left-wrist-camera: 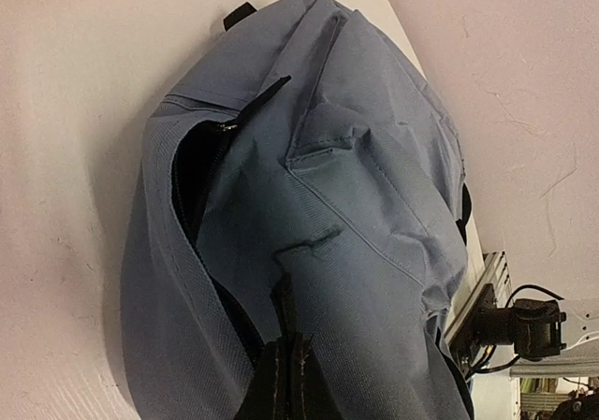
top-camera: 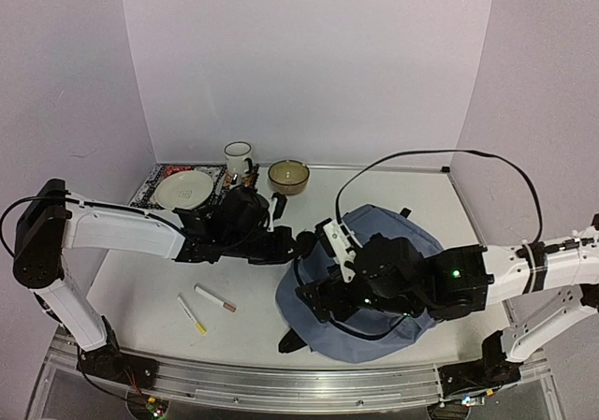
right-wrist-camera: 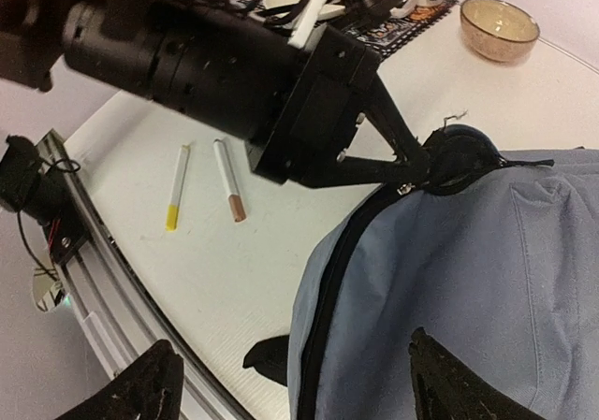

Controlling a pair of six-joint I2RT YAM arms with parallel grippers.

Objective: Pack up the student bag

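The student bag, grey-blue with a black zipper line, lies on the right half of the table and fills the left wrist view. My left gripper is shut on a black loop at the bag's top edge, next to the zipper pull. Its fingers press together on that dark fabric. In the left wrist view the zipper gapes, showing a dark inside. My right gripper hovers over the bag's near-left side, its jaws wide apart with nothing between them. From above, the right gripper hides part of the bag.
A brown-tipped white pen and a yellow-tipped one lie left of the bag. At the back stand a plate on a patterned mat, a mug and a glass bowl. A metal rail edges the front.
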